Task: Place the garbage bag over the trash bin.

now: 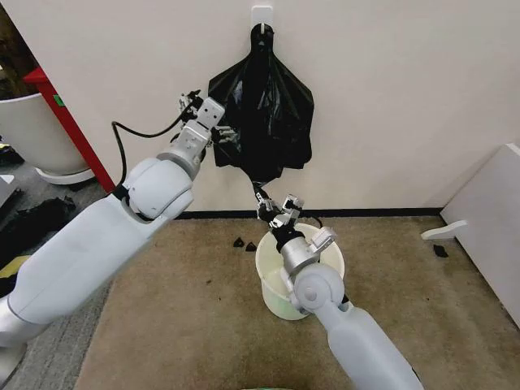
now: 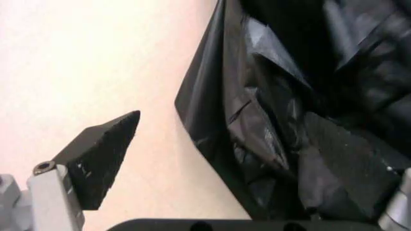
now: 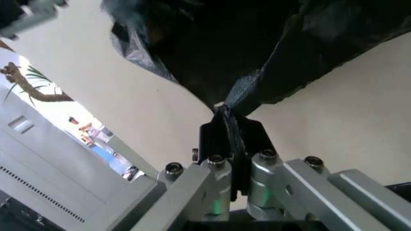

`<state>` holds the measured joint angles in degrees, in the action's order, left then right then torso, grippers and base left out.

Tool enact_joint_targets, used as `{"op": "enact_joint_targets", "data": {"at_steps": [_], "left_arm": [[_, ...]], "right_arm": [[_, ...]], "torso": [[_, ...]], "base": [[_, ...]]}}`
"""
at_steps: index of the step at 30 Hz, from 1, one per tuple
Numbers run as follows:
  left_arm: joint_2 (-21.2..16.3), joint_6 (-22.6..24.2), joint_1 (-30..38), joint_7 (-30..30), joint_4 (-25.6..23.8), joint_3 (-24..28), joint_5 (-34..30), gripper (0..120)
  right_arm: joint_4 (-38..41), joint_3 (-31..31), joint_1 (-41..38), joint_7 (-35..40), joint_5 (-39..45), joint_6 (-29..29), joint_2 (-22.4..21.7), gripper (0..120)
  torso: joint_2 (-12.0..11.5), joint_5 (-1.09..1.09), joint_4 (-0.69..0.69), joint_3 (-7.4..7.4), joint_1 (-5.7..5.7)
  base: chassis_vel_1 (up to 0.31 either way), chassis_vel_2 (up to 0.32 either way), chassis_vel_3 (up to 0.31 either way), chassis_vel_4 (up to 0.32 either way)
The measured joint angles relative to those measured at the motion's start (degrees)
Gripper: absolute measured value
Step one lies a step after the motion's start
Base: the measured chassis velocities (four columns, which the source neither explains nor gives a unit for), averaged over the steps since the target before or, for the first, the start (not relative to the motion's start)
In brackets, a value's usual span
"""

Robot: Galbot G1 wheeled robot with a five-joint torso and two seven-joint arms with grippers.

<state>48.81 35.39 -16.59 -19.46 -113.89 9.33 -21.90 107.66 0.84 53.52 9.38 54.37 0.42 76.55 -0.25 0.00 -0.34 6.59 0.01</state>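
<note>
Head view: right gripper pinches garbage bag.

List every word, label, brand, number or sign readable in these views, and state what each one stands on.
None: no readable text in any view.
The hanging bunch of black bags, the trash bin, the wall hook and both arms carry no legible marking.
The green patch on the red post is too small to read.
The left tool and right tool show no print.
</note>
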Motion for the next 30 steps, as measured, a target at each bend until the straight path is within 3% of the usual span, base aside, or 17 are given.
{"op": "enact_joint_targets", "data": {"at_steps": [7,12,30], "left_arm": [[0.83,0.97,0.41,-0.14,-2.42,2.59,-3.53,100],[3.81,0.61,3.22,-1.37,1.52,6.07,-3.18,100],[9.48,0.66,7.07,-3.5,8.97,9.06,1.2,100]], "right_arm": [[-0.39,0.22,0.01,-0.02,-0.51,-0.04,0.18,0],[-0.43,0.31,-0.01,-0.02,-0.56,-0.07,0.05,0],[-0.04,0.13,0.98,-0.64,-0.92,-0.11,-0.42,0]], "torso": [[0.0,0.0,0.01,0.0,0.0],[0.0,0.01,-0.01,0.0,0.0],[0.0,0.0,0.0,0.0,0.0]], "base": [[0.0,0.0,0.0,0.0],[0.0,0.0,0.0,0.0],[0.0,0.0,0.0,0.0]]}}
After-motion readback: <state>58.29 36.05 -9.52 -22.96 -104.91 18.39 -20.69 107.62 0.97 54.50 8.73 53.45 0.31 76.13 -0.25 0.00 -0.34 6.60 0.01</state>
